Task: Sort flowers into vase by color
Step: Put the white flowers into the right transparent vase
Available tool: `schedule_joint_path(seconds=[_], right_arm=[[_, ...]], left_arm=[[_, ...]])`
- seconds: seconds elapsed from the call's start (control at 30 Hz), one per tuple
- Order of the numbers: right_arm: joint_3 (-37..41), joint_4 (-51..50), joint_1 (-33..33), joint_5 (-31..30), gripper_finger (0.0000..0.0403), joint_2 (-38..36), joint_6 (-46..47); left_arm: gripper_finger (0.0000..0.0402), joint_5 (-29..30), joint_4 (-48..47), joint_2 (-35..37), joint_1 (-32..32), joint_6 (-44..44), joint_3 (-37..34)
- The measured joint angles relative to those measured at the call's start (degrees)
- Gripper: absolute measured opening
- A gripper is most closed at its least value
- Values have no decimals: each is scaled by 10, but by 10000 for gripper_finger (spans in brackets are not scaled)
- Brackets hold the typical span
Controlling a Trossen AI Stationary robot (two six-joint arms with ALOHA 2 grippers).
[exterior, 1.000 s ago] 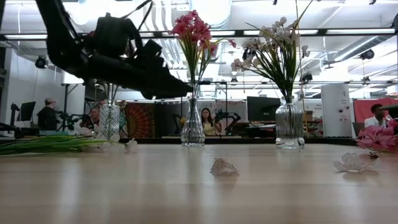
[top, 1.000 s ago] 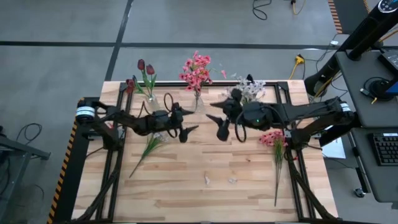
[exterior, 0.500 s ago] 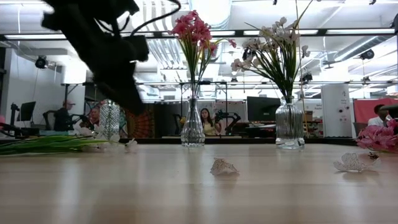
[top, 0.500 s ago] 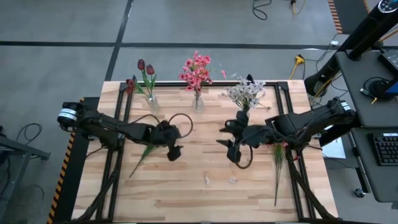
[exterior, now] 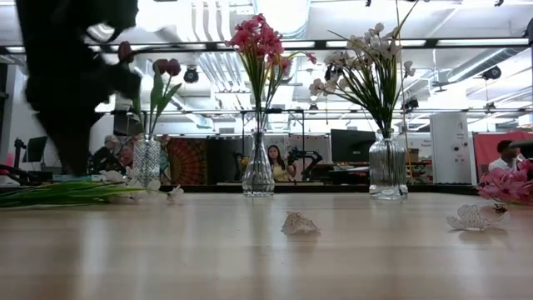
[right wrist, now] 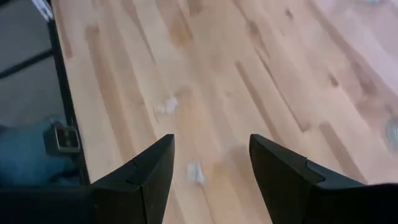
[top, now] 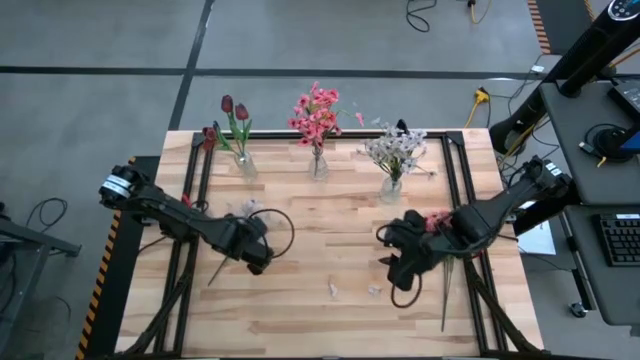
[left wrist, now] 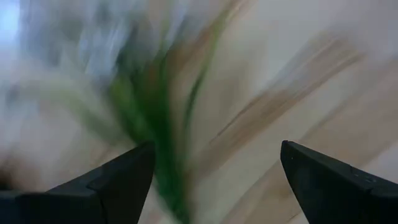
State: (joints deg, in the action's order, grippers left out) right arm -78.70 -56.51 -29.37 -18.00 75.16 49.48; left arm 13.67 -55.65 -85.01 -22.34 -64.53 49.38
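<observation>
In the high view, the wooden table (top: 320, 300) fills the middle of the frame, with three glass vases in a row along its upper edge: the dark red tulips (top: 233, 112) at upper left, the pink blooms (top: 316, 112) at upper centre, and the white sprays (top: 395, 150) at upper right. The left hand (top: 255, 255) sits low at the left of centre, right over the leafy green stem (top: 222, 260) that lies loose on the table. In the left wrist view its two fingers (left wrist: 118, 180) stand wide apart and empty, with the blurred green stem (left wrist: 155, 124) between and just beyond them. The right hand (top: 400, 270) is at the right of centre; its fingers (right wrist: 152, 174) are partly open and hold nothing, over bare wood and two small white scraps (right wrist: 194, 172). A loose pink flower (top: 445, 245) lies just beside that hand, toward the table's right edge, its stem running toward the lower edge.
</observation>
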Motion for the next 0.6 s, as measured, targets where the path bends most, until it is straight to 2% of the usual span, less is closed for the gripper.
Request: schedule_joint_path(seconds=[0.1,0.23,0.4,0.5,0.6], right_arm=[[3,-2,-22,-10,201,0,10],[3,1,-40,-47,201,2,11],[3,2,-40,-61,201,3,11],[3,2,-40,-66,201,3,10],[3,2,-40,-76,201,3,9]], left_arm=[[327,-28,-29,-4,-7,-41,-27],[327,-27,-28,-5,-7,-77,-66],[319,-38,-11,-3,-9,-110,-96],[299,-38,4,-2,-10,-116,-106],[260,-39,15,-2,-12,-117,-105]])
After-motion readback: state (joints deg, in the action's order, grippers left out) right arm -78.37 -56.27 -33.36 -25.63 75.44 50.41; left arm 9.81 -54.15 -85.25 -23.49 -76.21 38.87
